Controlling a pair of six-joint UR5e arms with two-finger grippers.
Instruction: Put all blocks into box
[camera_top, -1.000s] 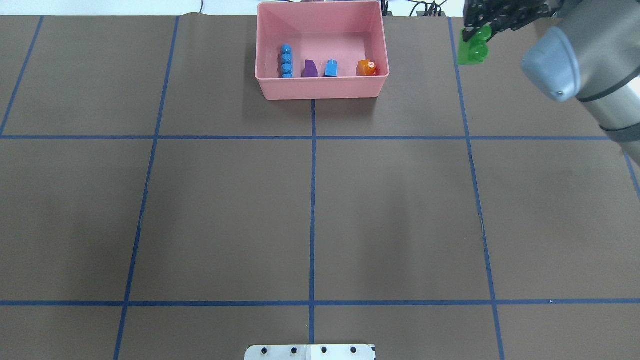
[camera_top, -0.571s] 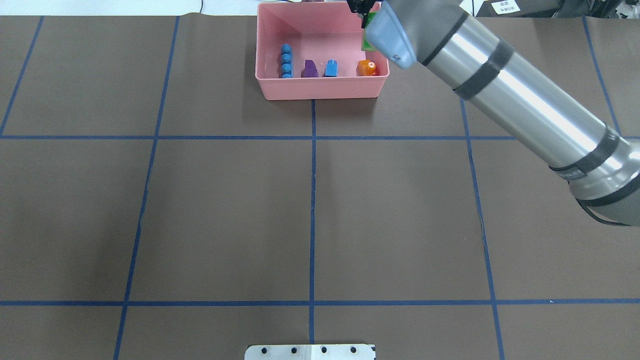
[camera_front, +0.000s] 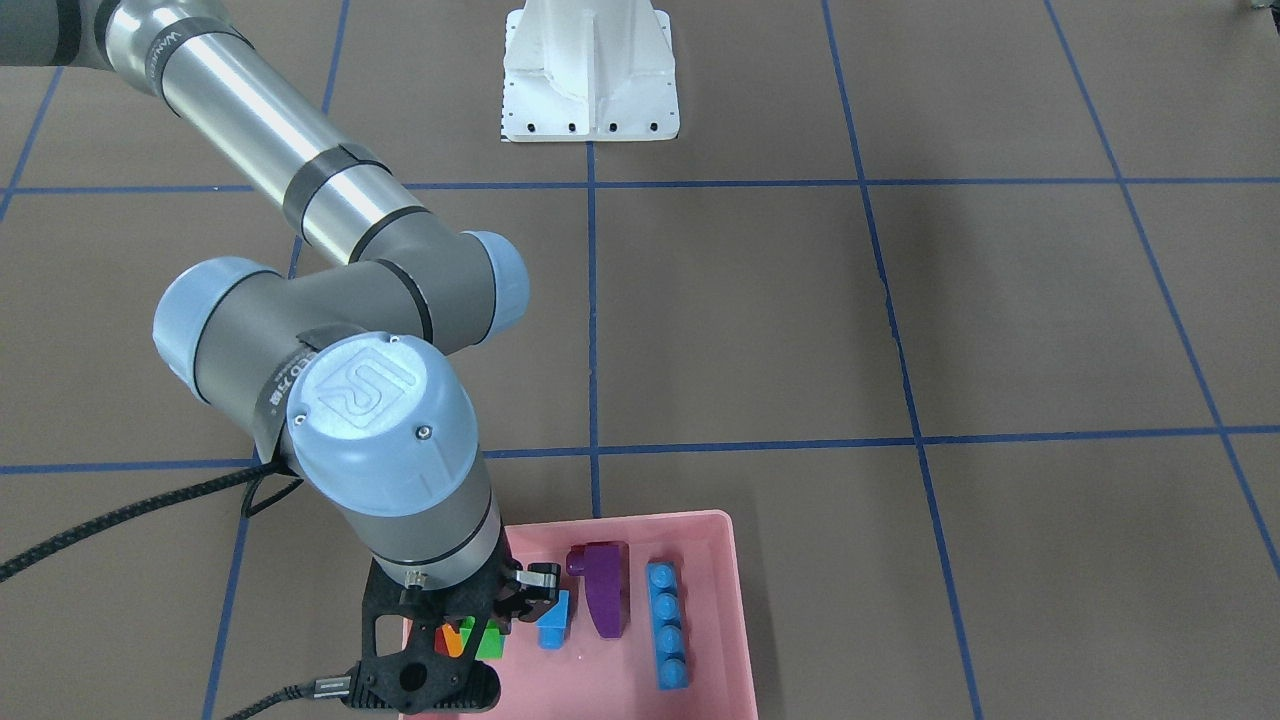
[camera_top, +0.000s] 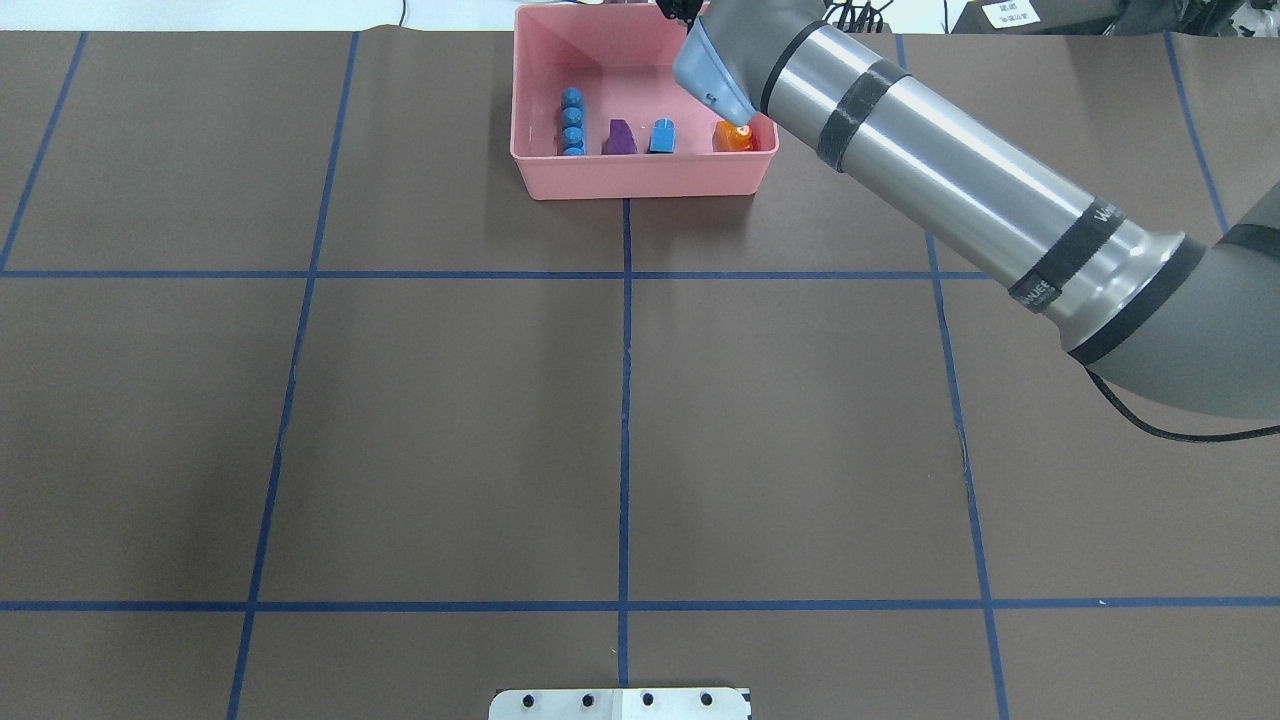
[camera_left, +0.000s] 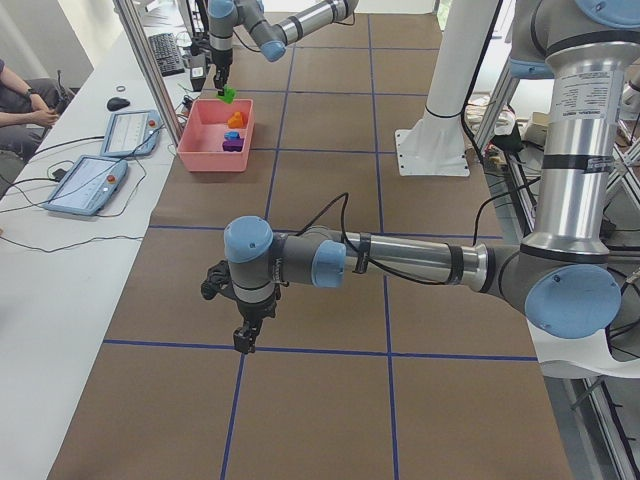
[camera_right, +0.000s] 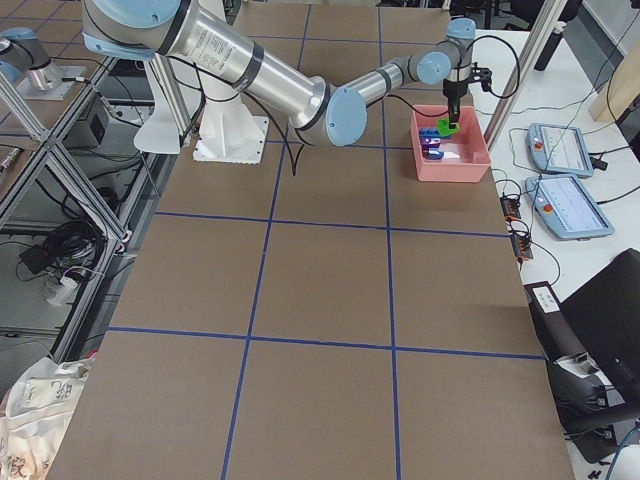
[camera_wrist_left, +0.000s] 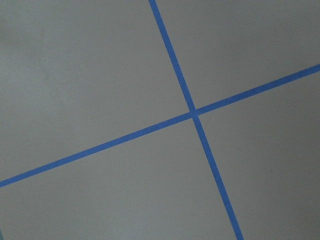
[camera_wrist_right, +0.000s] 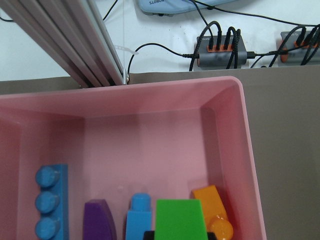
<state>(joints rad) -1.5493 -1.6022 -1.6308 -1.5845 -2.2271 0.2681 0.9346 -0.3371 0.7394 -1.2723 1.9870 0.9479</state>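
Note:
The pink box (camera_top: 640, 182) stands at the table's far edge. Along its near wall lie a long blue block (camera_top: 572, 122), a purple block (camera_top: 620, 138), a small blue block (camera_top: 662, 136) and an orange block (camera_top: 735, 138). My right gripper (camera_front: 485, 620) hangs over the box's right part, shut on the green block (camera_wrist_right: 180, 217), which is above the floor between the small blue block (camera_wrist_right: 140, 215) and the orange block (camera_wrist_right: 212, 207). My left gripper (camera_left: 243, 338) hovers low over bare table mid-way along; it is open.
Blue tape lines (camera_wrist_left: 192, 112) grid the brown table. The white robot base (camera_front: 590, 90) sits at the robot's edge. Beyond the box are cables and a power hub (camera_wrist_right: 225, 50), tablets (camera_left: 85, 180) and a seated person (camera_left: 20, 100).
The right arm swung leftward with the green block, from beyond the box's right side to above the box's interior. The blocks in the box have not moved.

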